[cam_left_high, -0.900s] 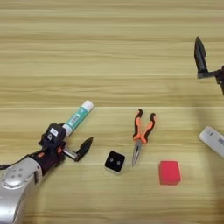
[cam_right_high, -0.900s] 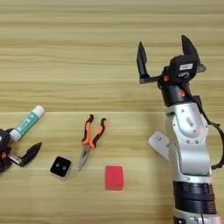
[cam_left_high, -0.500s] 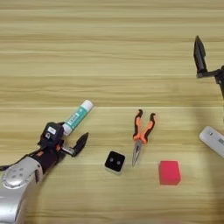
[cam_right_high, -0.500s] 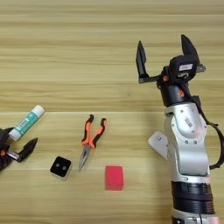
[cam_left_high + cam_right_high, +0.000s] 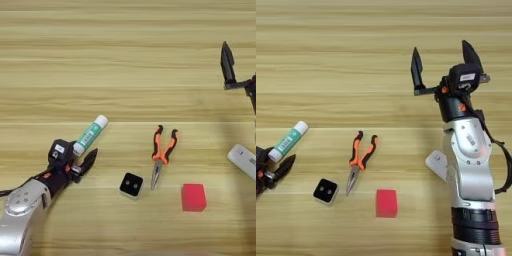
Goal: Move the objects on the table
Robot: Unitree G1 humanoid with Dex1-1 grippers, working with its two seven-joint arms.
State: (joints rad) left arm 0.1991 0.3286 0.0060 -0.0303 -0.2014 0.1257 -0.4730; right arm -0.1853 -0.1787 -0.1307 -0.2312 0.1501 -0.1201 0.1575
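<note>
Left gripper (image 5: pixel 76 159) at tube (image 5: pixel 90 135) base, fingers spread either side, set for grasp. Right gripper (image 5: pixel 445 62) raised clear, wide, idle. Pliers (image 5: pixel 162 154), red cube (image 5: pixel 193 197), black block (image 5: pixel 130 184) untouched on table (image 5: pixel 125 60).

no readable text anywhere. the white-and-green tube (image 5: pixel 91 134) carries printing along its green band, too small to make out. small white labels sit on the left gripper (image 5: pixel 75 160) and on the right gripper (image 5: pixel 445 62), but their marks cannot be read. the small black block (image 5: pixel 131 185) shows two dots on top, no letters or numbers.
</note>
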